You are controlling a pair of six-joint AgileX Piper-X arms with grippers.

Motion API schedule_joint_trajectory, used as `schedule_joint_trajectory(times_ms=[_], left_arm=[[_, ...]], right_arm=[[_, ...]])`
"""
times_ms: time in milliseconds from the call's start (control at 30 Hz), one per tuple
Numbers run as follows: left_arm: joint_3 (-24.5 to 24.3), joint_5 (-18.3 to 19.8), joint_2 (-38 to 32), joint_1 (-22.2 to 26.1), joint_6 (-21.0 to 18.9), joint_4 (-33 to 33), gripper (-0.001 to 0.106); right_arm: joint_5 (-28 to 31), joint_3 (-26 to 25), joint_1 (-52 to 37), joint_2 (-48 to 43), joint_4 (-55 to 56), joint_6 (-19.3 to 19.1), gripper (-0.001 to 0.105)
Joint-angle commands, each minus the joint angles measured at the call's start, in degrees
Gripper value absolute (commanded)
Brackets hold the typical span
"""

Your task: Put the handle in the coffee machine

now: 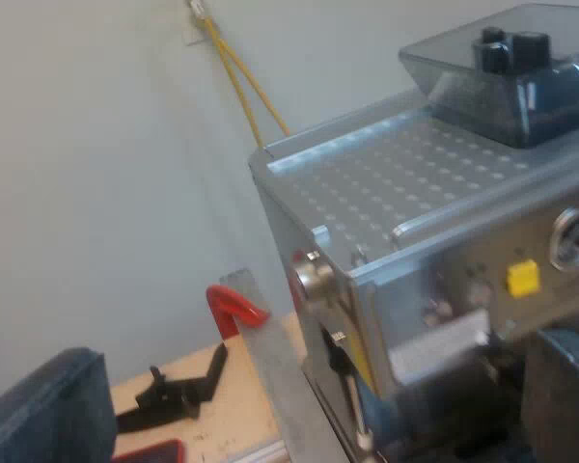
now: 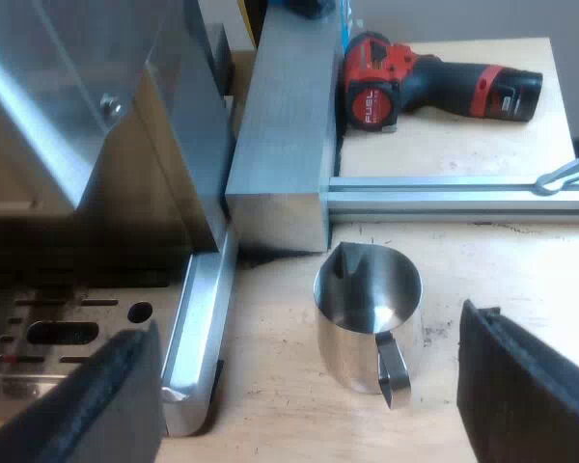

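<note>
Left wrist view: my left gripper (image 1: 314, 405) hangs spread wide, nothing between the fingers, high beside the espresso machine (image 1: 434, 241). The smoky bean hopper (image 1: 507, 72) looks empty, though I can't be sure. A reddish patch (image 1: 295, 280) behind the side knob (image 1: 316, 273) is not the holder's handle end; where the holder is, I cannot tell. Right wrist view: my right gripper (image 2: 304, 381) is spread too, empty, over a steel jug (image 2: 367, 313) with nothing in it. I expect the holder to be stiff and head-heavy, so I'd grip the dark handle, not slick metal.
</note>
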Motion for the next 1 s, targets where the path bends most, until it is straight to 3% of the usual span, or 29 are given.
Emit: schedule_joint_trajectory(times_ms=[33, 400, 500, 667, 833, 1000], left_arm=[[0.36, 0.27, -2.86, 0.05, -1.02, 2.86, 0.087], [5.82, 0.27, -19.57, 0.05, -1.02, 13.26, 0.087], [5.82, 0.27, -22.99, 0.05, -1.02, 17.47, 0.087], [4.95, -1.06, -23.09, 0.24, -1.02, 24.68, 0.087], [5.93, -3.21, -22.97, 0.24, -2.36, 22.16, 0.087], [11.30, -6.34, -22.97, 0.24, -7.35, 13.88, 0.087]], right_arm=[[0.35, 1.72, -0.20, -4.49, -0.16, -0.85, 0.066], [1.82, 9.40, -0.20, -27.79, -0.03, -0.85, 0.066], [1.82, 8.55, -0.36, -27.04, 2.70, -0.60, 0.066], [1.17, 9.24, -0.36, -26.94, 2.56, -0.61, 0.066], [1.17, 9.60, -0.36, -26.94, 1.01, -0.61, 0.066], [1.17, 12.02, -0.36, -26.94, -4.29, -0.72, 0.066]])
